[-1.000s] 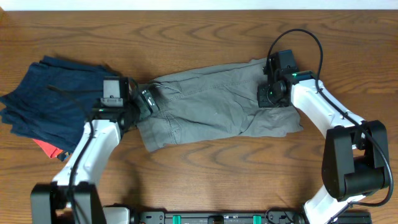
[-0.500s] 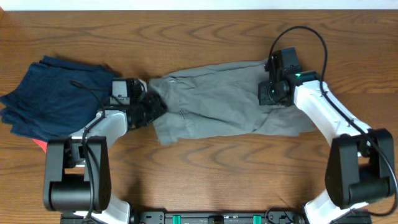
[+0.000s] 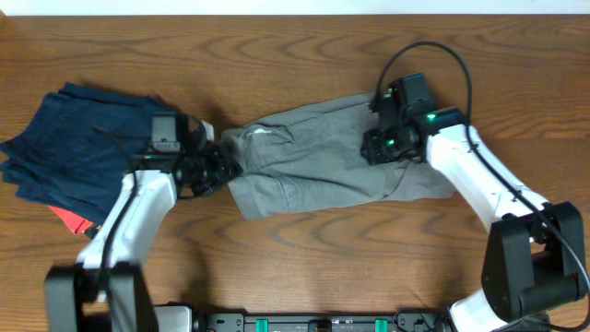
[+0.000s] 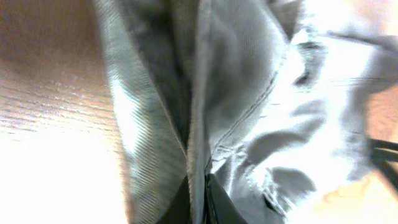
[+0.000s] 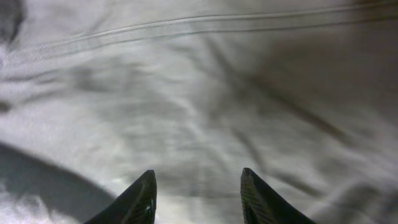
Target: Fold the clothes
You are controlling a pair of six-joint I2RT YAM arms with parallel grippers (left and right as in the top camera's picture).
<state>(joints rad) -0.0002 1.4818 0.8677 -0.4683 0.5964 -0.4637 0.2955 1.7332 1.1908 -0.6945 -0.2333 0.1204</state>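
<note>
The grey shorts (image 3: 318,166) lay across the middle of the brown wooden surface (image 3: 304,258). They were stretched sideways and slightly slanted, the top edge higher toward the right. They were rumpled rather than flat, with creases along their length and a paler whitish patch near the upper left end. That left end was bunched into a narrow fold, pinched in my left pincer (image 3: 219,168). Up close, the grey shorts (image 4: 249,93) stood in upright pleats with stitched seams. Under my right pincer (image 3: 376,148), its fingers apart, the grey shorts (image 5: 199,87) spread out wrinkled, with a double seam crossing near the top.
</note>
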